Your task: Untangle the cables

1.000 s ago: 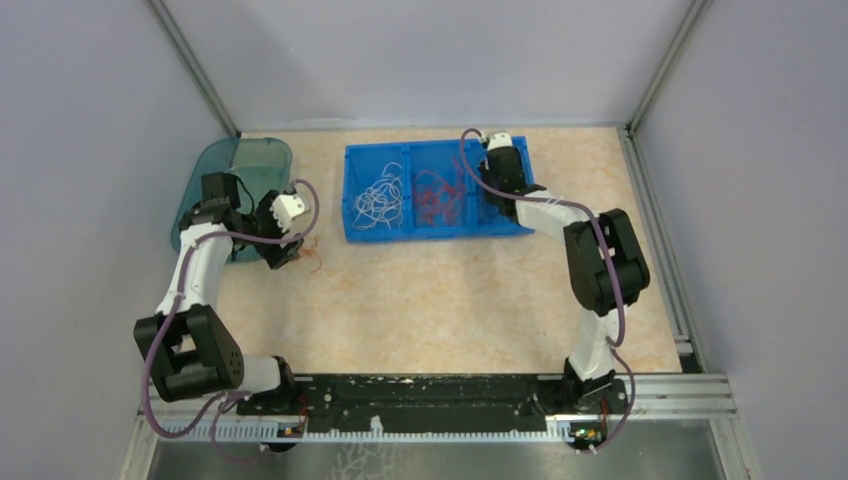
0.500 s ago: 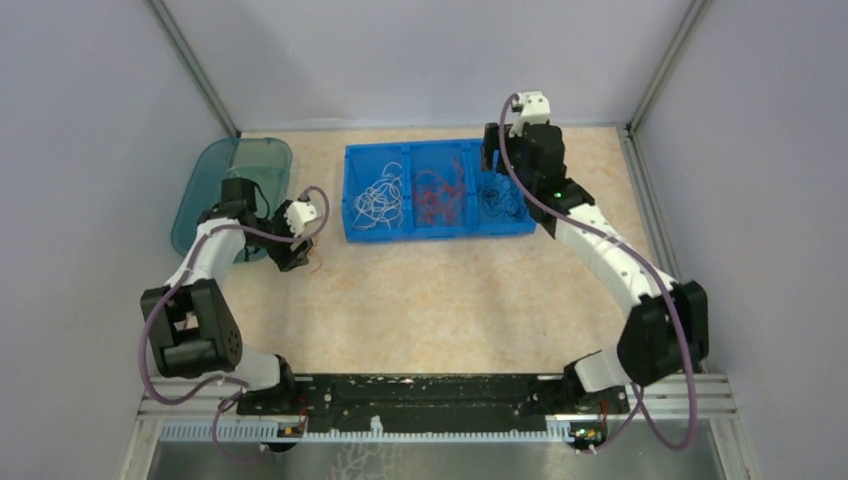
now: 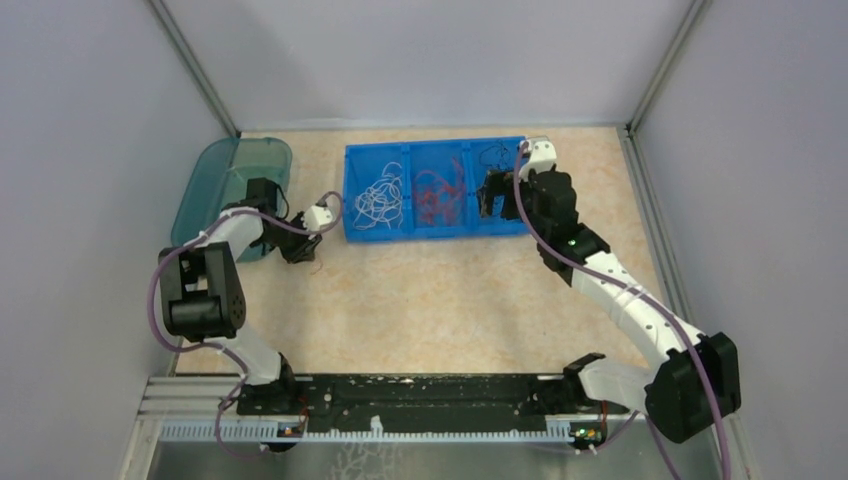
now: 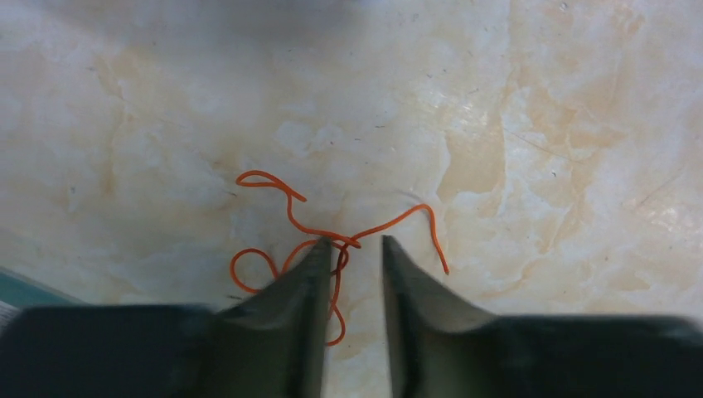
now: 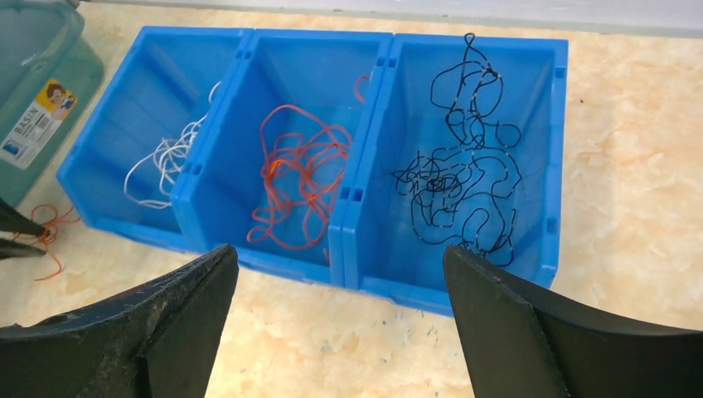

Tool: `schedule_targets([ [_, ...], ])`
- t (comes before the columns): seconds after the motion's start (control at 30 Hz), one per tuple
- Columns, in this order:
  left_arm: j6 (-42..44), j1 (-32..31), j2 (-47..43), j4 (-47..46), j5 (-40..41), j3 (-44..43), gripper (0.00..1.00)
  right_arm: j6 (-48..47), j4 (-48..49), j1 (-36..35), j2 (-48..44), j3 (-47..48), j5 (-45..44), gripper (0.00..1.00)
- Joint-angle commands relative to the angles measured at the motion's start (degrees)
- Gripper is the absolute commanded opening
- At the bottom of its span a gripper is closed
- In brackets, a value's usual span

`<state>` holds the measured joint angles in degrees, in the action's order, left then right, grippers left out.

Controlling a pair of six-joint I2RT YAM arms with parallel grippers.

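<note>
One bin, blue, with three compartments side by side, and each holds one clump of cables. The white cables lie in the left one, the orange cables in the middle, the black cables in the right. All are hair-thin and curl into loose loops; the black clump spreads widest, with a strand climbing the far wall.

One more piece lies out on the table – a loose wire, orange, just left of the bin and near the one teal basin. It wanders in small loops with two free ends.

My left gripper is down at this wire. Its fingers stand a narrow gap apart, with table showing between them, and the wire crosses the tip of the left finger – I cannot tell whether it is caught.

My right gripper hangs high over the bin's right compartment, fingers spread wide, holding no cable.
</note>
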<state>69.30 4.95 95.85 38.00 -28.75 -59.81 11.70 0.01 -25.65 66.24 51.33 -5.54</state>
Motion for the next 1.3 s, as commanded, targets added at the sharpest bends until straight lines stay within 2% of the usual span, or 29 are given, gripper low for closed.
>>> schedule_targets([
  [0.0, 2.0, -0.4, 0.7, -1.9, 0.5, 0.0, 0.23, 1.6, 3.8, -0.3, -3.8, -0.3, 2.8, 0.94],
  [0.07, 2.0, -0.5, 0.6, -1.6, 0.5, 0.3, 0.01, 2.1, 4.7, -0.2, -4.1, -0.9, 3.3, 0.93],
  [0.27, 4.0, -1.0, -5.5, 5.9, -1.0, -1.1, 0.0, 5.8, 6.3, 2.9, -5.2, -2.2, 4.9, 0.89],
  [0.33, 3.9, -2.0, -8.3, 12.3, -2.5, -4.4, 0.0, 6.4, 6.7, 3.9, -5.3, -2.4, 5.0, 0.88],
  [0.47, 1.5, -7.3, -13.1, 24.5, -6.6, -14.3, 0.0, 7.2, 7.2, 5.3, -4.6, -2.4, 5.4, 0.87],
  [0.57, -3.3, -13.3, -15.4, 26.1, -8.7, -20.3, 0.0, 7.6, 7.8, 5.8, -4.1, -2.5, 4.9, 0.86],
  [0.63, -8.2, -17.7, -15.8, 24.2, -9.6, -23.8, 0.0, 8.1, 8.2, 6.5, -3.8, -2.6, 4.9, 0.86],
  [0.73, -18.3, -22.7, -14.7, 16.1, -11.3, -27.8, 0.0, 8.7, 8.1, 7.3, -3.3, -2.8, 4.1, 0.86],
  [0.87, -29.5, -29.3, -7.7, 6.3, -9.3, -33.8, 0.0, 9.5, 8.5, 8.4, -3.9, -4.4, 2.5, 0.86],
  [0.97, -33.9, -33.7, -1.0, -0.4, -4.6, -37.8, 0.0, 10.4, 8.9, 9.5, -4.5, -6.1, 1.5, 0.86],
  [1.17, -40.3, -35.9, 14.0, -6.6, -3.4, -49.0, 0.0, 11.5, 8.6, 11.3, -6.0, -7.5, 0.5, 0.86],
  [1.27, -41.2, -36.7, 19.3, -9.9, -2.1, -51.8, 0.0, 11.0, 8.4, 11.7, -6.6, -7.8, -0.5, 0.86],
])
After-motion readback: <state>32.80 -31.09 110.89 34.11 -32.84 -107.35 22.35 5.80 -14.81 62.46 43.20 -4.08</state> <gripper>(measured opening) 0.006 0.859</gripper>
